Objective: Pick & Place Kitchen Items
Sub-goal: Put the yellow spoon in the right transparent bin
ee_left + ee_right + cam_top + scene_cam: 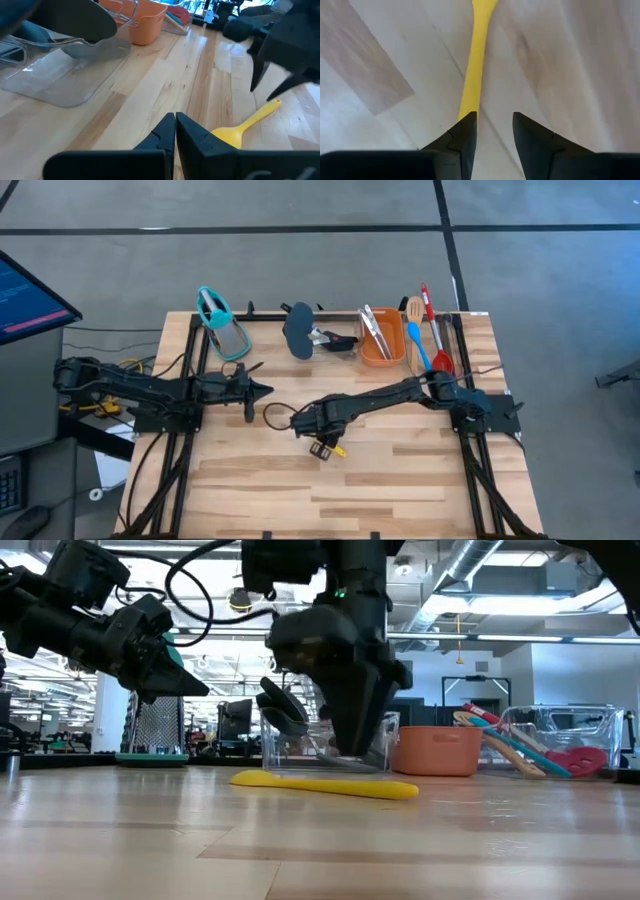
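Observation:
A small yellow spoon point(325, 785) lies flat on the wooden table near its middle, and also shows in the high view point(338, 450) and the left wrist view point(240, 127). My right gripper point(494, 125) is open and points down over the spoon's handle end point(472, 75). The handle runs under one finger, not into the gap between the two. The gripper also shows in the high view point(322, 446). My left gripper point(175, 125) is shut and empty, held above the table left of the spoon point(262, 390). My right gripper comes from above, pointing down, with one finger point(462, 132) over the end of the yellow spoon's handle point(469, 102). I cannot tell whether it touches the handle. The spoon lies flat on the table.
At the far edge stand a clear tray with a dark grey scoop point(300, 335), an orange tub point(380, 340) holding silver tongs, and a clear tray with wooden, blue and red spoons point(428, 330). A teal-topped item point(222, 325) sits at the far left.

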Tool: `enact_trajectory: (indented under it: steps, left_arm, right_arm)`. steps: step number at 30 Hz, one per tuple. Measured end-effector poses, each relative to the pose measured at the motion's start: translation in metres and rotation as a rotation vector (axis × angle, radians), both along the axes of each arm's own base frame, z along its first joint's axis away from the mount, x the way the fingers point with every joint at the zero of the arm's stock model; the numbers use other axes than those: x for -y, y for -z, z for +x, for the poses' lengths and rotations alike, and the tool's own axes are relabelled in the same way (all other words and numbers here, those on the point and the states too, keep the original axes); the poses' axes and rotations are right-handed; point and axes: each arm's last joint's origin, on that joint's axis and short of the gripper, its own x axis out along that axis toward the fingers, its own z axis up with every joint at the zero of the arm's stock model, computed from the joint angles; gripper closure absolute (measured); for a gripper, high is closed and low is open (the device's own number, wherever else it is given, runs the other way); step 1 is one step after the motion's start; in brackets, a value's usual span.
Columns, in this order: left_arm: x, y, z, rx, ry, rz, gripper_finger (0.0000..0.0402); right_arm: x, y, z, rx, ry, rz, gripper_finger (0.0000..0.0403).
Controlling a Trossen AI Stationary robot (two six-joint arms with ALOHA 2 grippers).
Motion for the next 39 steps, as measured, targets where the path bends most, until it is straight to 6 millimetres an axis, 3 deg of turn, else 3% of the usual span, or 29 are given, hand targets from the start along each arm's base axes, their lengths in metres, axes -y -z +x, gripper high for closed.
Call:
enact_trajectory:
  steps: [15,32,35,39]
  left_arm:
    - [0.000,0.000,0.000,0.001,-0.001,0.000,0.0400]
    - [0.000,0.000,0.000,0.002,0.013,-0.004,0.0400]
    - [0.000,0.000,0.000,0.002,0.013,-0.005,0.0400]
    - [0.001,0.000,0.000,0.002,0.015,-0.005,0.0400]
  right_arm:
    - [-0.023,0.008,0.001,0.033,0.120,0.011,0.0283]
    - [-0.024,0.036,-0.012,-0.026,0.122,0.049,0.0284]
    - [-0.025,0.037,-0.013,-0.029,0.092,0.043,0.0295]
    - [-0.025,0.037,-0.013,-0.027,0.055,0.042,0.0343]
